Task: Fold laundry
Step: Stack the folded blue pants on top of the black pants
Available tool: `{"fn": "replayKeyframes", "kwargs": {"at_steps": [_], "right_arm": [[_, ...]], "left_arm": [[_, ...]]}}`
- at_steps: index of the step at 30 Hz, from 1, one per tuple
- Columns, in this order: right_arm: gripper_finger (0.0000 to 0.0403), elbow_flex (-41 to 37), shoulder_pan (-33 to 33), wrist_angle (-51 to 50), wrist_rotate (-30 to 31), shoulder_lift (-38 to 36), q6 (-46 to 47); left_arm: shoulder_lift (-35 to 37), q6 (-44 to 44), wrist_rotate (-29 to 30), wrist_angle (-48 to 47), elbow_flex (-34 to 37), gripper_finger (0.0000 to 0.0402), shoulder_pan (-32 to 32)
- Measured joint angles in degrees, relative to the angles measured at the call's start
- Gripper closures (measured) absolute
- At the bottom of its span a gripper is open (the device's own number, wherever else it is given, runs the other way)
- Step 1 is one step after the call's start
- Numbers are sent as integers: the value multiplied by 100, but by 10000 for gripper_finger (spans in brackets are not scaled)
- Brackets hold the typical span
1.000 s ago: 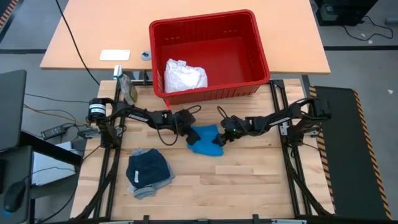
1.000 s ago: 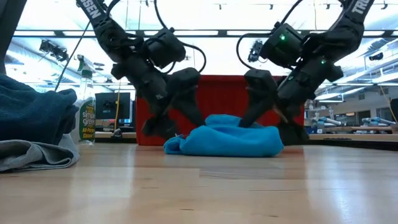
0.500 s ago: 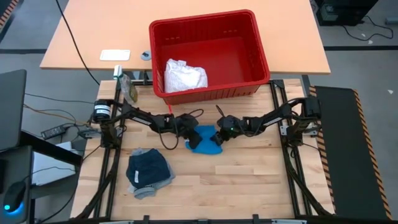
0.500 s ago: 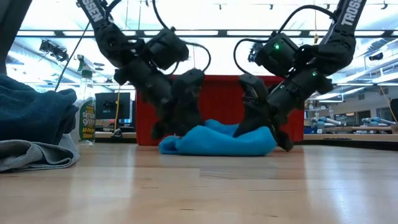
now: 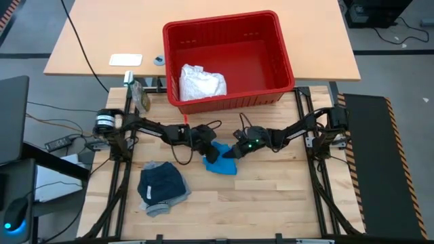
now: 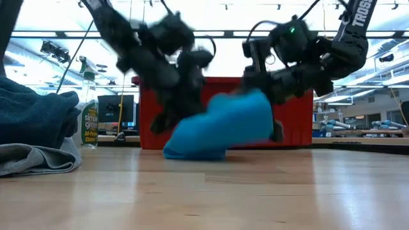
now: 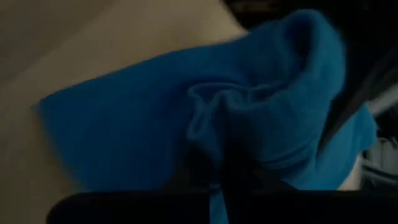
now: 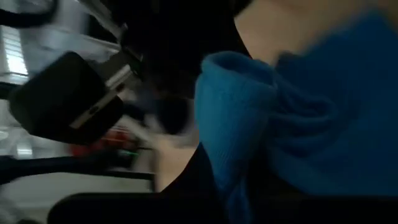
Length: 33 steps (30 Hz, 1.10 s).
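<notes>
**Two claws pinch the blue cloth**

We see the bright blue garment in the middle of the wooden table, just in front of the red basket. Both arms meet over it.

The left gripper is at the blue garment's left side. Its fingers are squeezed tight on the cloth. In the left wrist view the blue cloth bunches up right at the dark fingertips.

The right gripper is at the garment's right side, very near the left one. Its fingers are pinched shut on the cloth too. In the right wrist view a blue fold sits right against its fingers.

From the low view we see the blue garment pulled up on its right side, higher than its left side. Its bottom edge touches the table.

The navy garment lies at the front left of the table, well apart from the arms. It sits on top of the grey T-shirt, which peeks out under it.

The white cloth is crumpled inside the red basket, in its front left corner.

A spray bottle stands by the table's back left corner. We also see it in the low view, behind the pile of clothes.
</notes>
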State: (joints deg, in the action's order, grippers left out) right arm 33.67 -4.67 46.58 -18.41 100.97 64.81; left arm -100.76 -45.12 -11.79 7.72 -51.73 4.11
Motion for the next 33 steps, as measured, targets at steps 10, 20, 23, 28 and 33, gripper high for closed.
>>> {"fn": "replayKeyframes", "kwargs": {"at_steps": [10,20,23,28,33], "right_arm": [[379,1210,794,192,795,24,437],[379,4148,855,-2640,1301,277,-1099],[379,4887,759,-2963,1330,723,-1308],[379,6067,743,-2956,1211,1839,-1435],[379,7066,589,-3268,1102,2480,-1758]], "left_arm": [[2411,56,-114,-2642,-109,356,-496],[5106,-603,-16,-4168,-118,283,-1057],[5687,-750,98,-4359,-148,281,-1228],[6340,-784,221,-5282,-543,281,-1352],[6488,-669,654,-6868,-1360,281,-1333]]}}
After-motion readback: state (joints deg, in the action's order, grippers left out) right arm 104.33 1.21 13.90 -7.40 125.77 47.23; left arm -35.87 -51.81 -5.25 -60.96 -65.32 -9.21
